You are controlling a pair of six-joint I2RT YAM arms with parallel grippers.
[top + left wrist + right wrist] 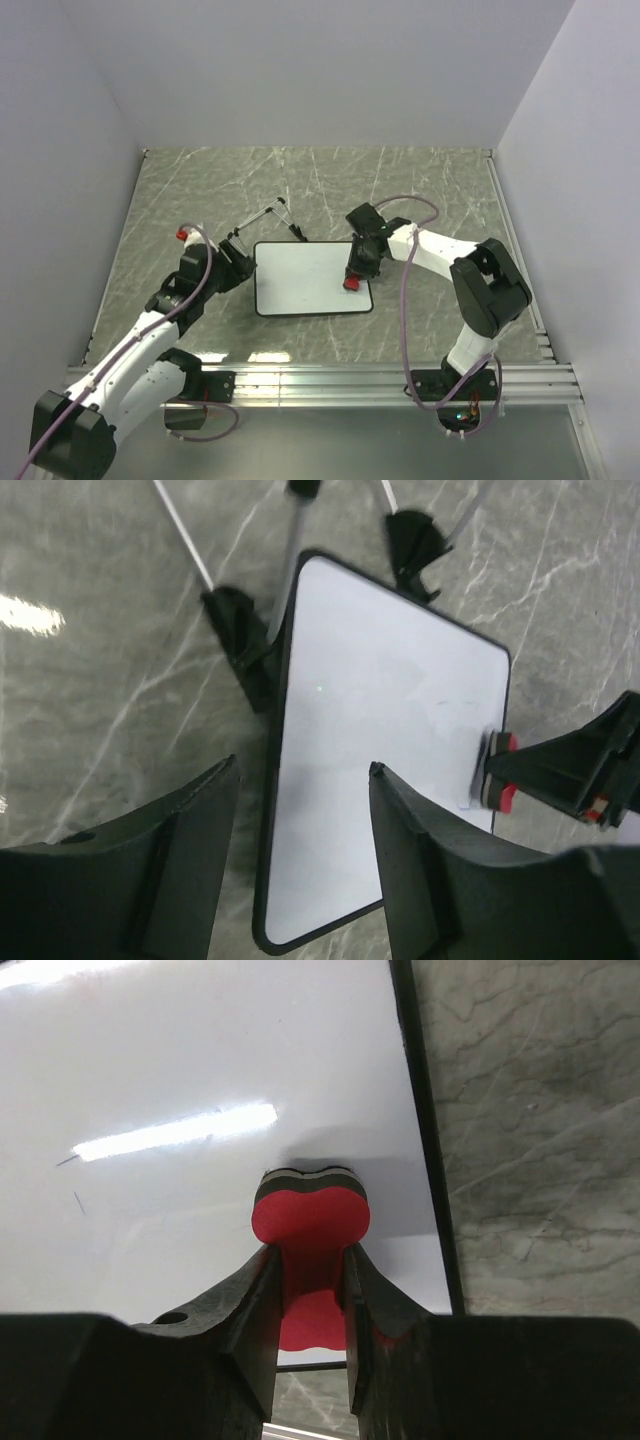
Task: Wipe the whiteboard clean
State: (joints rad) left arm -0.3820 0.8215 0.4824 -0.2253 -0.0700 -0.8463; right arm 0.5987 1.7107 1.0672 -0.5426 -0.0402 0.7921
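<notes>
White rectangular black-framed whiteboard point(305, 275) sits mid-frame on the grey marble bench point(200, 190). Right end effector point(312, 1270) pinches the red bow-tie foam eraser point(310, 1215); left end effector point(300, 820) gapes empty. Press flat and sweep toward the faint marks point(75, 1200) at left.

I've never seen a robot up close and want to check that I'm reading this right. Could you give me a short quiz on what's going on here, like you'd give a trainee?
1. What does the right gripper hold? A a pen; B a red eraser; C a cloth.
2. True or false: the whiteboard stands upright.
3. Is the left gripper open or shut?

Key
1. B. The red eraser is held at the whiteboard near its right edge.
2. False. It lies flat on the table.
3. Open, gripping nothing.
</notes>
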